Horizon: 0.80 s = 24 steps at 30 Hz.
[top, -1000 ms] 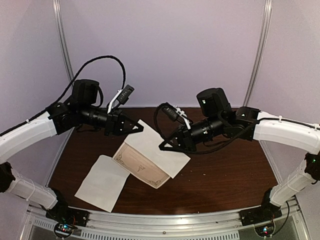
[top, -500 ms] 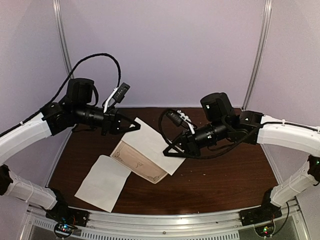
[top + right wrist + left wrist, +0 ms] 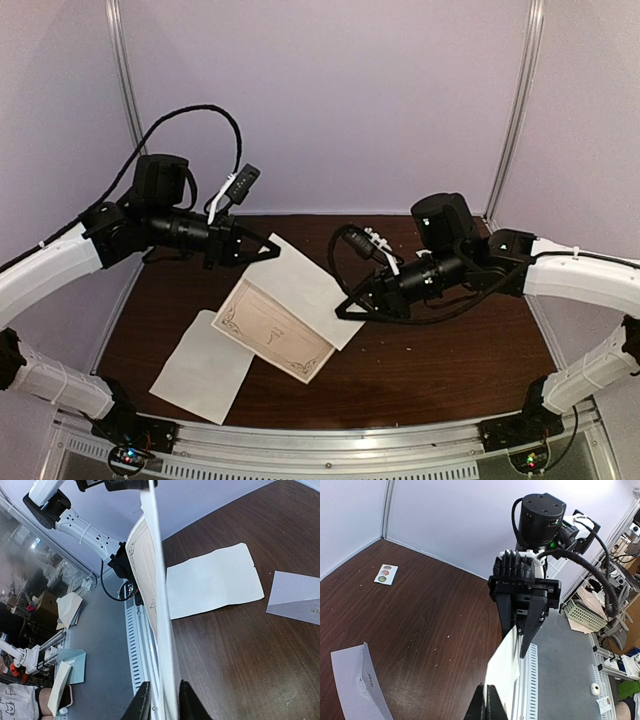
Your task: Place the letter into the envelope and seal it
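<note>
The pale envelope (image 3: 305, 285) hangs tilted above the table between both grippers. It shows edge-on in the left wrist view (image 3: 505, 665) and in the right wrist view (image 3: 160, 605). The letter (image 3: 272, 328), a beige sheet with an ornate border, sticks out of its lower left side and also shows in the right wrist view (image 3: 140, 560). My left gripper (image 3: 275, 248) is shut on the envelope's upper corner (image 3: 488, 692). My right gripper (image 3: 342, 308) is at the envelope's right edge, jaws apart on either side of the paper (image 3: 165, 690).
A plain white sheet (image 3: 205, 365) lies flat at the near left, and also shows in the right wrist view (image 3: 212, 582). A pale grey folded paper (image 3: 360, 685) lies further back. A small sticker card (image 3: 385, 574) lies near the back wall. The metal rail (image 3: 320, 440) runs along the table's front edge.
My right arm has drawn to the right and slightly down. More of the letter now shows below the envelope. The left gripper has hardly moved over the last half second.
</note>
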Motion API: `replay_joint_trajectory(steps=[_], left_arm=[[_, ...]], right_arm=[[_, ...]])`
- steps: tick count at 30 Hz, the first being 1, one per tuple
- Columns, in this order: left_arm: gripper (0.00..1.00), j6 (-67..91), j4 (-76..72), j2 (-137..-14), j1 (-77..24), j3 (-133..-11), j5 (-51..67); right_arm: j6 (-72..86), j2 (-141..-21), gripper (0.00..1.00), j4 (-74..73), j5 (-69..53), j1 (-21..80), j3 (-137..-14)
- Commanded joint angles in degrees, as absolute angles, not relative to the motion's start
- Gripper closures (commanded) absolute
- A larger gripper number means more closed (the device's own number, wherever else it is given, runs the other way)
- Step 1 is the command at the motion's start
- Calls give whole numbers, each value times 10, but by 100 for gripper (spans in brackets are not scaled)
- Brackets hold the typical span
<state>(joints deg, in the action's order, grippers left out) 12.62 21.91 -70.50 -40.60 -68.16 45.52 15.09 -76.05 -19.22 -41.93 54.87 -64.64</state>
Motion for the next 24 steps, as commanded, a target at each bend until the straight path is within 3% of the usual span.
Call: replay_joint_trajectory(steps=[1, 4, 8, 15, 17, 19, 21, 24], left_arm=[[100, 115, 214, -695, -405, -700, 443], [100, 113, 218, -693, -405, -700, 441], [100, 109, 225, -689, -405, -700, 433], [100, 104, 232, -687, -405, -701, 438], [100, 101, 236, -693, -405, -701, 451], [100, 97, 242, -698, -405, -699, 463], [100, 96, 244, -703, -405, -697, 476], [100, 92, 243, -712, -405, -700, 502]], right_arm=[[158, -740, 76, -192, -412, 547, -627], [161, -735, 79, -191, -409, 547, -617], [164, -728, 100, -189, -404, 548, -609], [169, -719, 99, -180, -400, 547, -605], [167, -721, 77, -183, -397, 547, -612], [163, -726, 61, -187, -392, 546, -625], [156, -735, 52, -190, -392, 547, -642], [141, -759, 47, -198, -402, 547, -678]])
